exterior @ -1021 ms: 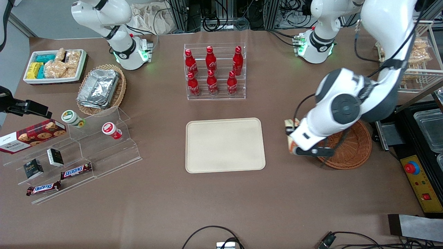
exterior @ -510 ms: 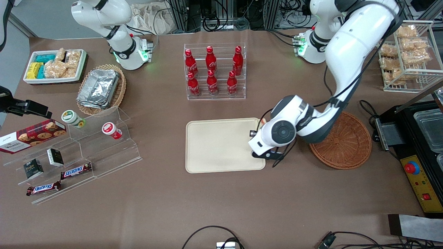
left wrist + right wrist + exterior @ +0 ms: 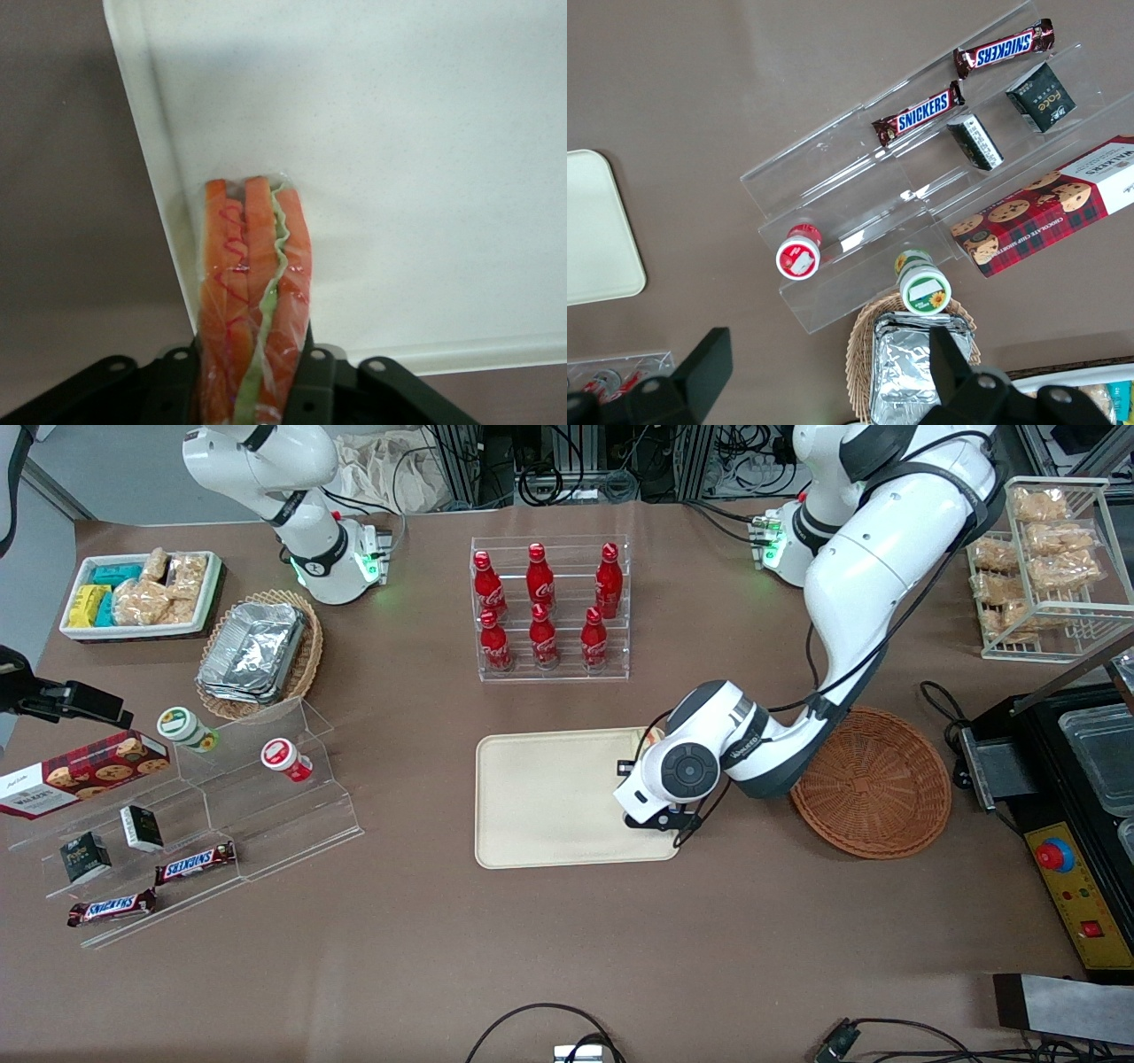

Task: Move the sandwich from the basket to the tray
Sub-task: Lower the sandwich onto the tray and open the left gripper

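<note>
Tool (image 3: 251, 390) clamped on the sandwich (image 3: 252, 301), black fingers (image 3: 310, 390) pressing both faces of the wedge, orange and green filling edge pointing down at the tray (image 3: 549, 797). Hanging over the tray's end nearest the basket (image 3: 873, 784), just inside the rim. Wedge tip close above the cream surface, possibly touching, hard to tell from the wrist view. In the front view only a sliver of sandwich (image 3: 651, 737) peeking past the arm. Basket sitting beside the tray on the worktop (image 3: 567, 957).
</note>
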Tool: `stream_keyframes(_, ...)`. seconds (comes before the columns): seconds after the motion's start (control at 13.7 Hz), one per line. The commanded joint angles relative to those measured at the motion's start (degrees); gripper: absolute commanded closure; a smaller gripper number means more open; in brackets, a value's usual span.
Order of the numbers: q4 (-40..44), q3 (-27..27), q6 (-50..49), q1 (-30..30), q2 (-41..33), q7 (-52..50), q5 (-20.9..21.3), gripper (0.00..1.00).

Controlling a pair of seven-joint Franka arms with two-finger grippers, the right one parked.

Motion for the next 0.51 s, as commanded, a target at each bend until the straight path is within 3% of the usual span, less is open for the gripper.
stream_keyframes(0.0,2.1,0.2,-1.5,-0.4,-0.3,-1.2,0.1,0.00)
stream_keyframes(0.44,2.4,-0.2,-17.8,3.4,-8.2,-1.2,-0.2,0.00)
